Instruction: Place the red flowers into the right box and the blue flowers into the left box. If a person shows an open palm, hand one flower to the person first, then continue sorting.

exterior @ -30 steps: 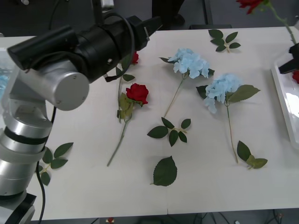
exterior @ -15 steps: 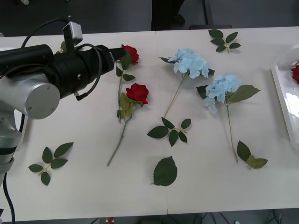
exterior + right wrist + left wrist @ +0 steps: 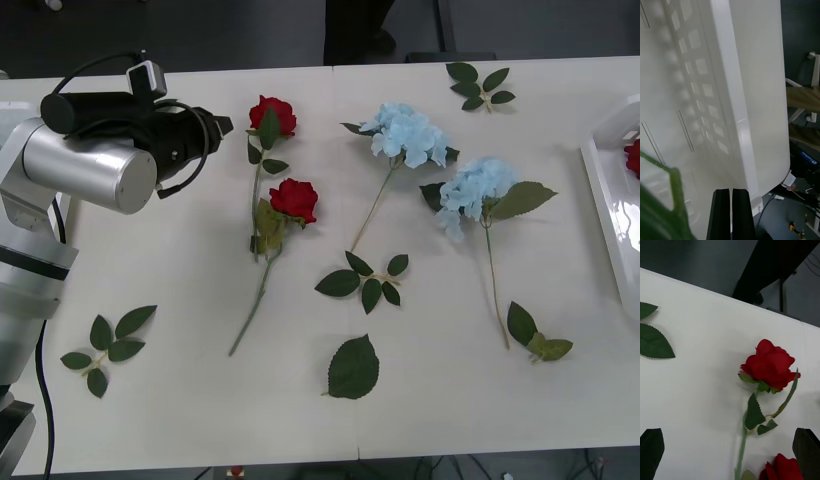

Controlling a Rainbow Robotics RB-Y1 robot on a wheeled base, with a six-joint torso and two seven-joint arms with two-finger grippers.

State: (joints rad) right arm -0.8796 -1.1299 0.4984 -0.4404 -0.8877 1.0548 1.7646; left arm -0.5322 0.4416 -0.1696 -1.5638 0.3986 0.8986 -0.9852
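Two red flowers lie left of the table's centre, the farther one (image 3: 272,115) (image 3: 769,365) and the nearer one (image 3: 295,200) (image 3: 784,467). My left gripper (image 3: 218,127) (image 3: 730,465) hovers open just left of the farther one, its fingers apart with nothing between them. Two blue flowers (image 3: 407,133) (image 3: 475,187) lie right of centre. The right box (image 3: 610,215) (image 3: 752,75) holds another red flower (image 3: 633,157). My right gripper (image 3: 730,213) is shut over that box, with a blurred green stem and leaf (image 3: 662,202) beside it. The left box is mostly hidden behind my left arm.
Loose green leaf sprigs lie at the near left (image 3: 105,345), near middle (image 3: 365,280) (image 3: 354,368), near right (image 3: 535,335) and far right (image 3: 480,85). A person's dark trouser legs (image 3: 355,30) (image 3: 767,266) stand behind the far table edge.
My left arm has swung back to the left, uncovering the farther red flower. The right gripper, which held a red flower up at the far right a second ago, has left the front view.
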